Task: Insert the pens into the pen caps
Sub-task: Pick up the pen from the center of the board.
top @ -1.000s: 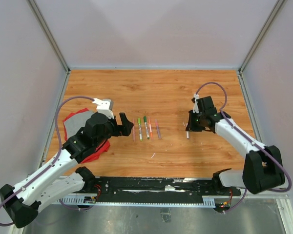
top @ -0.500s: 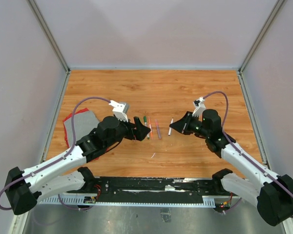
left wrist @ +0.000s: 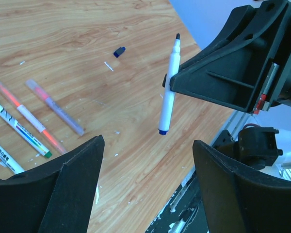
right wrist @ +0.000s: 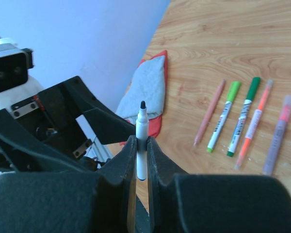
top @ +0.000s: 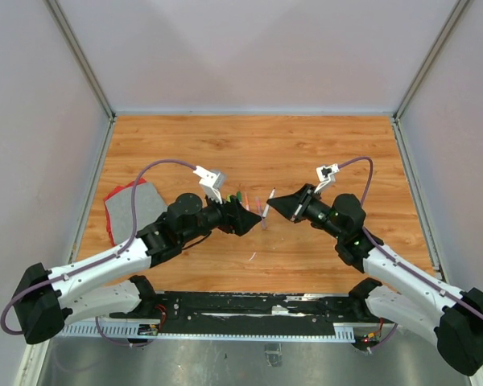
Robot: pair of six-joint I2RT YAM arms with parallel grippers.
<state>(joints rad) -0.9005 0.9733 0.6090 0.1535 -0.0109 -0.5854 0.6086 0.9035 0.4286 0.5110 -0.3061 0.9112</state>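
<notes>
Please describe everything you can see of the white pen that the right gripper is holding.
The pen is thin, with a white barrel that looks like plastic, a small dark writing tip with no cap on it, and a blue back end. The right gripper is shut on its middle, one finger on each side; nothing else touches it. It hangs in the air above the wooden table, and both wrist views show it with the tip up.

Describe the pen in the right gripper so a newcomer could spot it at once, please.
Start at the middle of the wooden table, where coloured pens lie in a row. Beside them the right gripper clamps a white pen with a bare dark tip. It alone is off the wood.
</notes>
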